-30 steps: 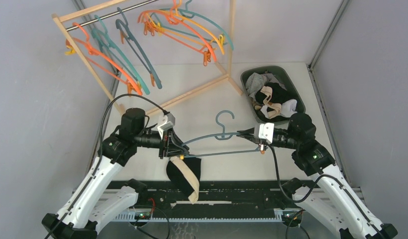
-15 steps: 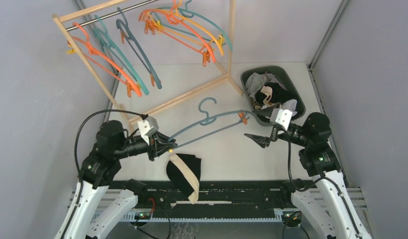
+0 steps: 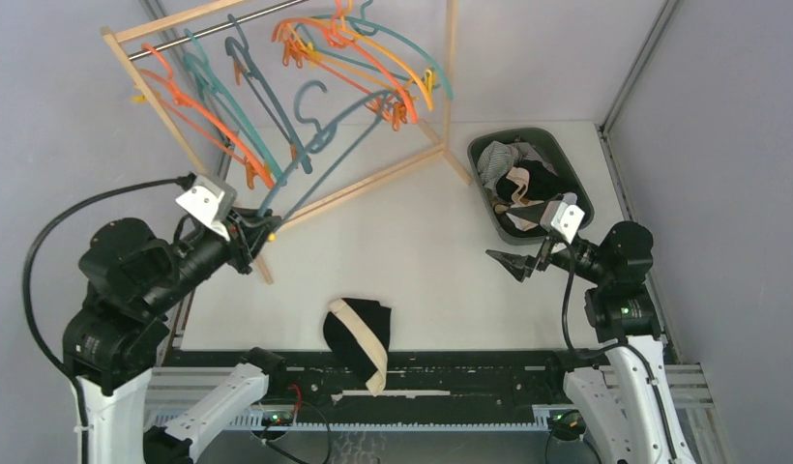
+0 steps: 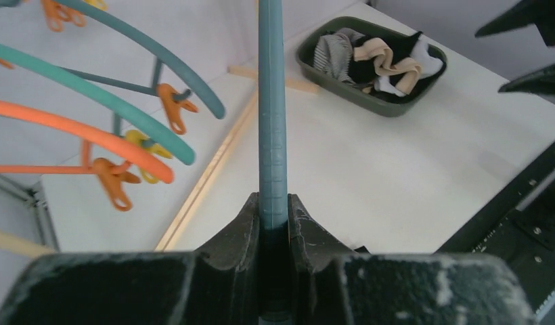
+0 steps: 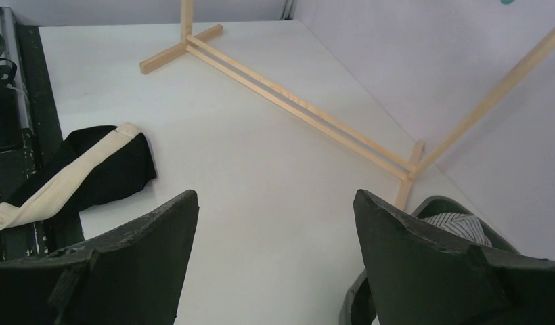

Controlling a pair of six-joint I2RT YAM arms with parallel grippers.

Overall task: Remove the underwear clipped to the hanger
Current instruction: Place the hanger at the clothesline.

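Underwear (image 3: 354,333), one piece, lies loose; left hand (image 4: 273,204) grips one hanger (image 4: 271,101), right hand (image 5: 275,198) gapes.

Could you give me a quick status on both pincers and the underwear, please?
Left pincer shut on teal hanger. Right pincer open, empty. Black underwear loose on table. Nothing blocking it.

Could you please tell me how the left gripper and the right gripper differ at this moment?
The left gripper is shut on the blue-grey hanger; the right gripper is open and holds nothing. The left gripper is by the wooden rack; the right gripper hovers near the green basket. Both are black, with two fingers.
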